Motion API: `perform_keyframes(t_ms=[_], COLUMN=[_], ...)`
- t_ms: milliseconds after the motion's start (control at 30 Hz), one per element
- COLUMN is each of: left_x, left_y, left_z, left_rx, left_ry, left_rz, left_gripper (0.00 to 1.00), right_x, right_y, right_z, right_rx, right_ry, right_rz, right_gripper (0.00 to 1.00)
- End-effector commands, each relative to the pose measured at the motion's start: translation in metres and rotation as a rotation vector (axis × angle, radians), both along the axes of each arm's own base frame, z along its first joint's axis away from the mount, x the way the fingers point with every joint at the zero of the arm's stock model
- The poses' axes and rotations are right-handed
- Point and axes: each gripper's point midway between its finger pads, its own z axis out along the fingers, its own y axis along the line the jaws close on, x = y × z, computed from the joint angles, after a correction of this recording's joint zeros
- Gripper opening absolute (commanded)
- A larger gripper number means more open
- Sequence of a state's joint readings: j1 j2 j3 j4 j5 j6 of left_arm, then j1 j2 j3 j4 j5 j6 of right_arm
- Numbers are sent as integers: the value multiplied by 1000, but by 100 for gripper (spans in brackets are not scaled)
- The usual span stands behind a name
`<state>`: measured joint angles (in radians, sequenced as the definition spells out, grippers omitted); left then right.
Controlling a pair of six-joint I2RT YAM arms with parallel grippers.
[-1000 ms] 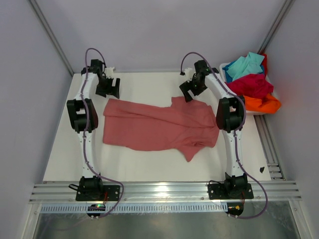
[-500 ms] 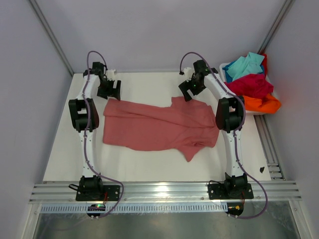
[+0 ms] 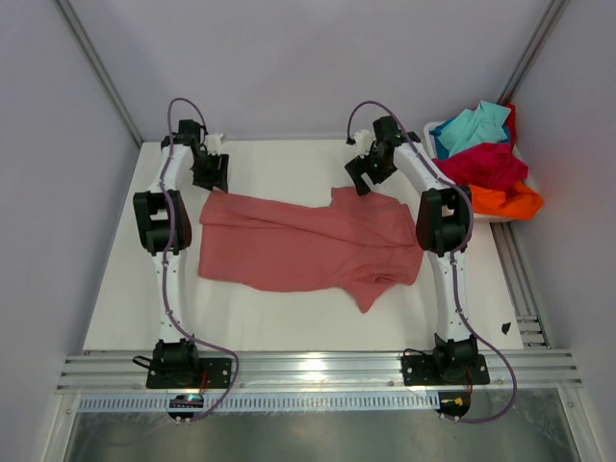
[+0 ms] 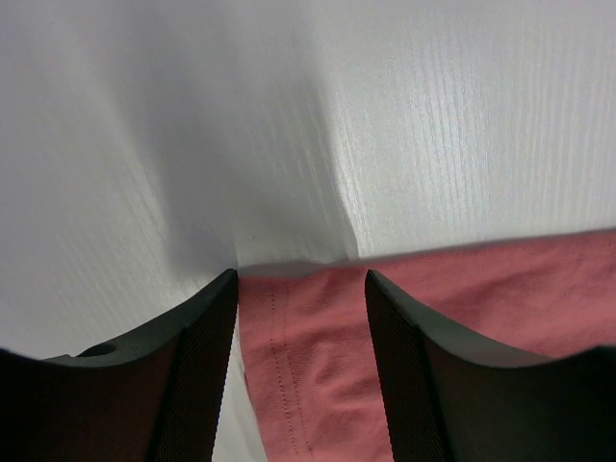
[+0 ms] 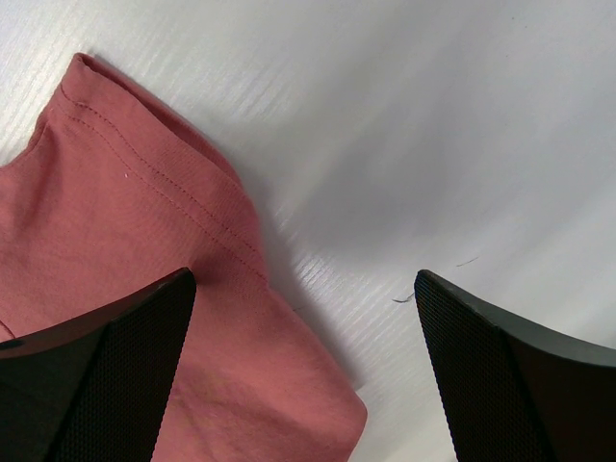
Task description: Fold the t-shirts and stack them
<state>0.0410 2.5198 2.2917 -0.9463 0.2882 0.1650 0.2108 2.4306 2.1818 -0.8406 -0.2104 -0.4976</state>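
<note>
Shirt: a salmon-pink tee (image 3: 308, 245) lay spread lengthwise across the middle of the top view, wrinkled, with one sleeve pointing up and the other trailing toward the lower centre.

Table: white (image 3: 279, 322); the pink tee rested flat on it.

Left gripper: it sat at the upper left of the top view (image 3: 210, 173), right at the tee's upper-left corner. In its wrist view the two dark fingers rose from the bottom edge with the hemmed corner of pink cloth between them (the stitching line showed plainly). The jaws stood partly apart, with a gap between them. The cloth lay flat in that gap and was not pinched.

Right gripper: it sat just right of centre in the upper part of the top view (image 3: 366, 171), over the upward sleeve. In its wrist view the fingers filled the two lower corners, spread wide and holding nothing. The hemmed pink edge filled the left half of that frame and ran down beside the left finger. Bare table showed by the right finger.

Other tees: these were heaped in a white tub (image 3: 435, 127) at the upper right of the top view. Turquoise (image 3: 474, 125) lay highest in the frame, crimson (image 3: 486, 164) below it, and orange (image 3: 505, 200) lowest, bulging over the rim.

Heap and pink tee: well apart, with the right arm between them.
</note>
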Motion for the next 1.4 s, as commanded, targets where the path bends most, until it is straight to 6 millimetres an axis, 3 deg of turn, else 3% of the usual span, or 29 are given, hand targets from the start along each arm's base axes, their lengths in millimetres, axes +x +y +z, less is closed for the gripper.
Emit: perform_keyframes(t_ms=[0,233,433,533,667,1000,1067,1133,1200,1333,1367], left_x=[5,-14,-24,-25,-29,-30,-30,-30,-31,-31,-31], left_y=[-5,-3,12,16,16,14,14,15,15,14,14], left_z=[6,9,12,13,10,8,8,8,7,6,5], left_rx=[-22,-3,81,93,95,78,78,81,78,76,74], left_ry=[-21,35,43,43,61,73,72,72,77,81,82], left_rz=[-19,-57,-91,-99,-101,-89,-91,-88,-86,-85,-84], left_gripper=[57,56,57,45,1,0,0,0,0,0,0], right_x=[7,5,4,3,3,-3,-16,-26,-33,-45,-45], right_y=[5,4,6,6,6,10,19,23,26,28,28], right_z=[6,7,5,3,3,-4,-4,-5,-7,-11,-10], right_rx=[0,-5,2,5,6,24,61,78,94,105,105], right_ry=[-38,-33,-27,-23,-22,12,53,87,109,148,148], right_rz=[4,3,4,4,0,33,111,138,163,179,180], right_gripper=[99,99,99,99,99,99,76,45,39,5,3])
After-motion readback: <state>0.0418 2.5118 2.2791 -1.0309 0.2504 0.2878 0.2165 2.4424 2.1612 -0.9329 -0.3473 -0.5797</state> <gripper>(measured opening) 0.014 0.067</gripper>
